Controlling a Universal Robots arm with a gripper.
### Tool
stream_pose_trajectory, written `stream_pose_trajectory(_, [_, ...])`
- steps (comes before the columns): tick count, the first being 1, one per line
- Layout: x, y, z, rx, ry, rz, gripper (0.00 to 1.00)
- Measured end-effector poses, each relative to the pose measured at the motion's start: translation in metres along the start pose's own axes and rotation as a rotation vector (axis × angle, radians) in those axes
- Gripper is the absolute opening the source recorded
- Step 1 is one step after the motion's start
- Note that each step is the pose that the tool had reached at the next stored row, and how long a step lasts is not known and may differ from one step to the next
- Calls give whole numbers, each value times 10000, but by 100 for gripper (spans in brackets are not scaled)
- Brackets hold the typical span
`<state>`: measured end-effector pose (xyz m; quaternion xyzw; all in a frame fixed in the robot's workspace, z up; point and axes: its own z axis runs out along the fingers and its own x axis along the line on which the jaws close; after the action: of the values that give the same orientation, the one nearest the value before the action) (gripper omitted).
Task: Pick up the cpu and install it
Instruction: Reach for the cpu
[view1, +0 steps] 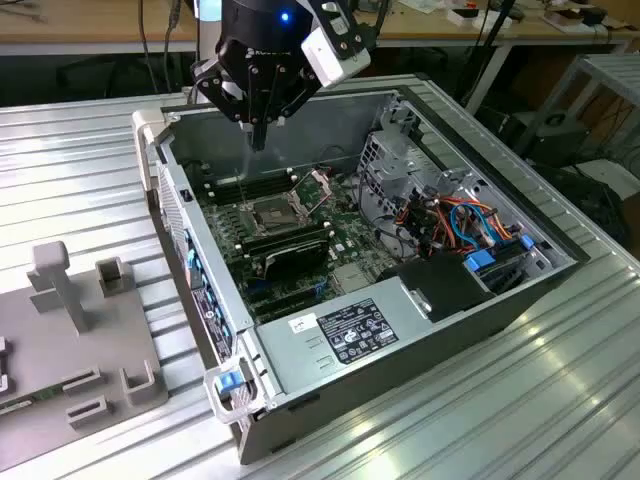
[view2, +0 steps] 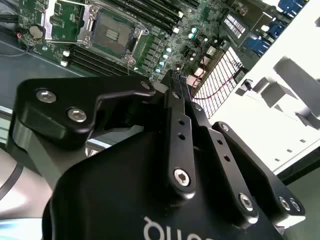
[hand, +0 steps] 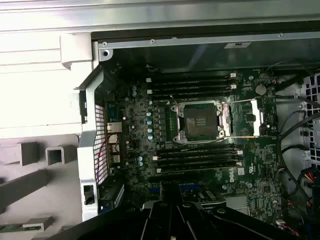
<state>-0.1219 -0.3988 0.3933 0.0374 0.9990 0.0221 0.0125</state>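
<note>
**A:** Under the tool (view1: 258, 138), what's there?

**B:** Open computer case (view1: 300, 125), panel off, lying flat on the ribbed metal bench (view1: 90, 150). My read is that it lies this way so the green board (hand: 135, 130) faces up for top-down access. The tool hangs above the case's back wall, and the socket (hand: 201, 120) is below it and a bit further in.

**A:** Tool state?

**B:** Tips pinched together, nothing seen between them. It's matte black, with bolted link arms.

**A:** cpu?

**B:** Can't tell where it is. The socket centre is dark and looks bare inside its shiny square metal frame. The retaining plate (hand: 259, 117) is swung open beside it, likely standing open to take the chip. So I judge it not installed yet.

**A:** Anything else?

**B:** Long black memory slots (hand: 192, 86) run along two sides of the socket, thin and glossy. A grey blocky fixture (view1: 60, 340) with posts and slots sits on the bench outside the case, well off to the tool's side. Probably a parts holder.
</note>
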Motion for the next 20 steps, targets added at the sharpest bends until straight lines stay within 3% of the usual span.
stream_pose_trajectory(14, [4, 0, 0, 1, 0, 0, 11])
stream_pose_trajectory(20, [51, -4, 0, 1, 0, -1, 11])
